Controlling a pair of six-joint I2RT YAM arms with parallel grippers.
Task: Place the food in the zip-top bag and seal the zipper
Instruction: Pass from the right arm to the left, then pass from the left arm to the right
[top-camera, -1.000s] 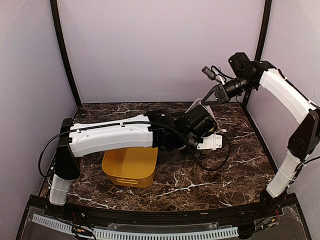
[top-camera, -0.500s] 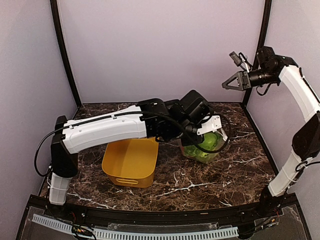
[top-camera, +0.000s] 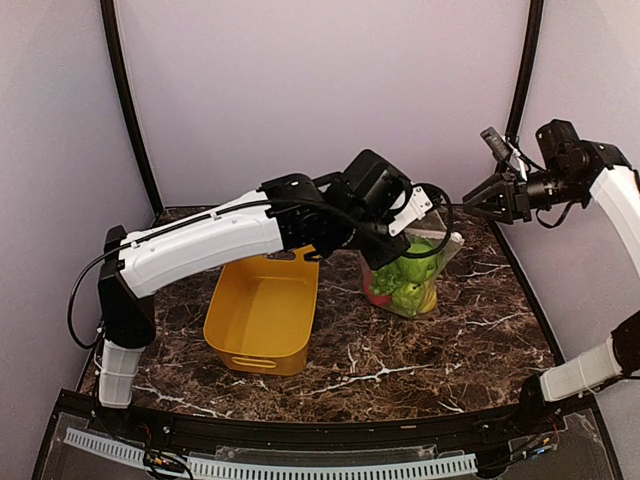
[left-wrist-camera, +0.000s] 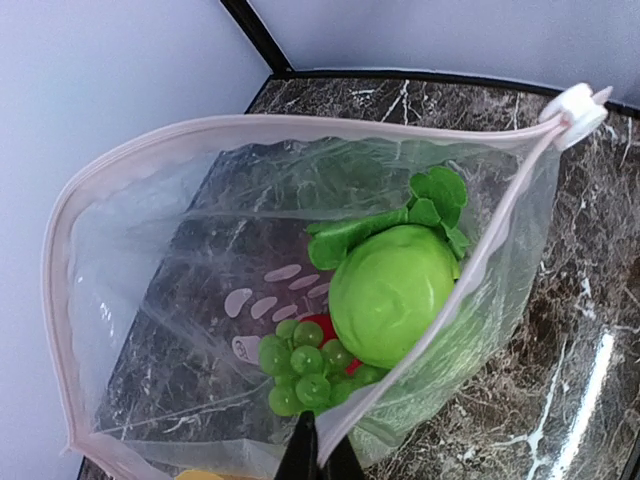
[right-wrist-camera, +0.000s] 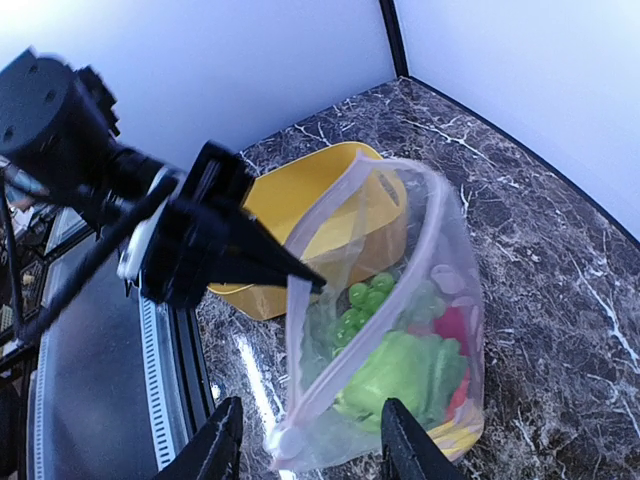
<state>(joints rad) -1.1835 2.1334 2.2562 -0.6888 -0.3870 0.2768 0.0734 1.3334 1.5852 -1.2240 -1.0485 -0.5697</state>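
Note:
The zip-top bag stands upright on the marble with its mouth wide open. My left gripper is shut on the near rim of the bag, as the left wrist view shows. The zipper is a whitish strip round the mouth, with its white slider at the far end. The food lies inside: a green round one, green grapes and a red piece. My right gripper is open and empty, in the air to the right of the bag and above it.
The yellow tub stands left of the bag, under the left arm; it also shows in the right wrist view. Black corner posts and pale walls close the back and sides. The black front rail runs along the near edge.
The left arm has risen and drawn the bag upright, so the bag and food now show. The right gripper has swung right, away from the bag.

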